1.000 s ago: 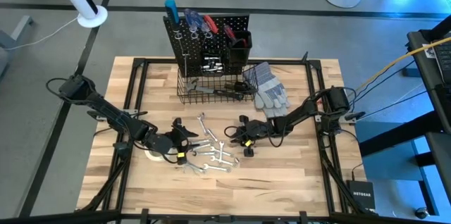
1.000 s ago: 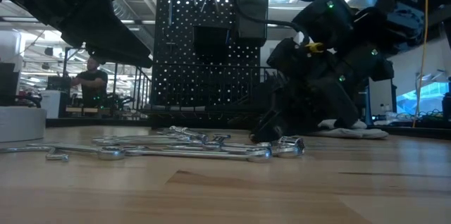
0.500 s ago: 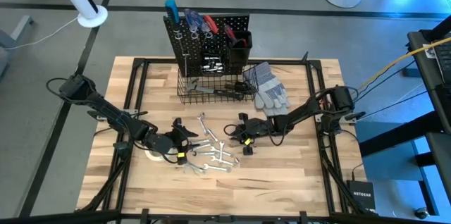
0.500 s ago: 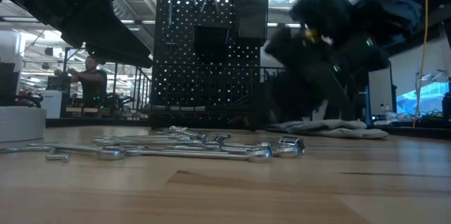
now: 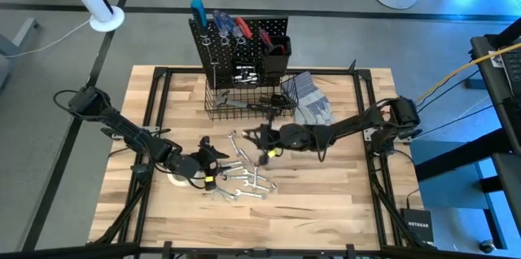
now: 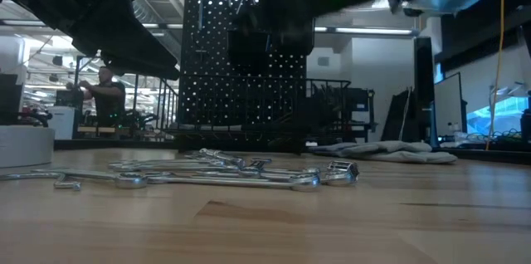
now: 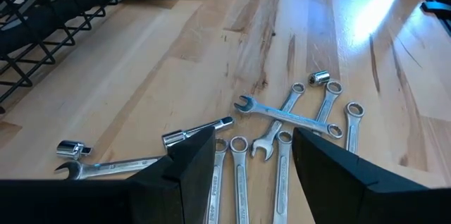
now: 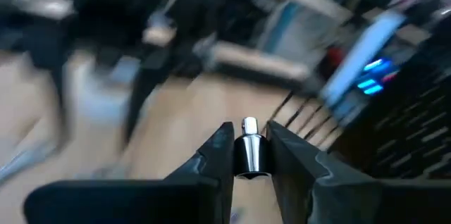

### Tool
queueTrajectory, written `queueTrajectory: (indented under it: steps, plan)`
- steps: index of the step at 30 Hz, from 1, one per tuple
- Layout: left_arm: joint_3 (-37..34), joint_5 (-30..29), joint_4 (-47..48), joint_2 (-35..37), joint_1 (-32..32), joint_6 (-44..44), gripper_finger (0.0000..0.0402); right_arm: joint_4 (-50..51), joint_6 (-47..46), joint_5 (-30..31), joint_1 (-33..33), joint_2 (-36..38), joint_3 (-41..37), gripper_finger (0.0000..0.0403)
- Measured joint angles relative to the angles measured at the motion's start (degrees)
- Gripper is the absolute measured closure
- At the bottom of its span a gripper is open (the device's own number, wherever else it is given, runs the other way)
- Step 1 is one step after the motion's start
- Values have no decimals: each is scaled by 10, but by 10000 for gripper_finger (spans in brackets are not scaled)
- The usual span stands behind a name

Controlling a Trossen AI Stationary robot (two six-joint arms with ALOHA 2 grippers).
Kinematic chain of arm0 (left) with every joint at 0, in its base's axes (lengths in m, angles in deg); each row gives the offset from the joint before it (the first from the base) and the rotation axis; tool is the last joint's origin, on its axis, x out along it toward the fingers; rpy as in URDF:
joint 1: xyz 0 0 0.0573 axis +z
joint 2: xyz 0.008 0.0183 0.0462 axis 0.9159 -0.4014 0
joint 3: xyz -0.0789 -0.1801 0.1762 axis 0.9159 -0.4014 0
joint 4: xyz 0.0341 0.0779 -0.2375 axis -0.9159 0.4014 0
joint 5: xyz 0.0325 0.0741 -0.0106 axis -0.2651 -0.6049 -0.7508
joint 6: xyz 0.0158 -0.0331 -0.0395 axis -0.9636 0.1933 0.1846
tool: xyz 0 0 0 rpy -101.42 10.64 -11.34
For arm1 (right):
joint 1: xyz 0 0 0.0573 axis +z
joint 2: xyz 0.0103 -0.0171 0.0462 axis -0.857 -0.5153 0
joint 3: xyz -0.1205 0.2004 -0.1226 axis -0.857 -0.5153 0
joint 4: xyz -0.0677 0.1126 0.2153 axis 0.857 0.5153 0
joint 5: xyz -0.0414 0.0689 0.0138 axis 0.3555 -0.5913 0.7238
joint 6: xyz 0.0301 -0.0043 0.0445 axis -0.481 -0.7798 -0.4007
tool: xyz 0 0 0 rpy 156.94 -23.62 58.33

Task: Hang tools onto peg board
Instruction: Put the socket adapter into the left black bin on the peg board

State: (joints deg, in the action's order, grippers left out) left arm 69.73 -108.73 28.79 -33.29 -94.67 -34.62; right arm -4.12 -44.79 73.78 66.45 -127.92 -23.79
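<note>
While the right gripper (image 8: 249, 155) pinches a small silver socket (image 8: 249, 151) between its 2 fingers, the arm reaches across the table toward the peg board (image 5: 244, 35).

Seen from above, that gripper (image 5: 262, 138) hangs just in front of the wire basket (image 5: 244, 104), with grey gloves (image 5: 311, 100) to its right. The left gripper (image 7: 252, 155), fingers spread, sits low at the near left beside the white tape roll (image 5: 173, 179), facing loose wrenches (image 7: 285, 118) on the table (image 5: 326, 202).
</note>
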Motion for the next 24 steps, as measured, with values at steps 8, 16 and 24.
queueTrajectory:
  steps: [8, 16, 24]
  plan:
    - [0, 0, 0, 0, 0, 0, 219, 15, 83, 98, -36, 0, 116, 322]
    - [0, 0, 0, 0, 0, 0, 219, 61, 84, 99, -102, 0, 166, 321]
    - [0, 0, 0, 0, 0, 0, 219, 61, 79, 97, -137, 0, 166, 320]
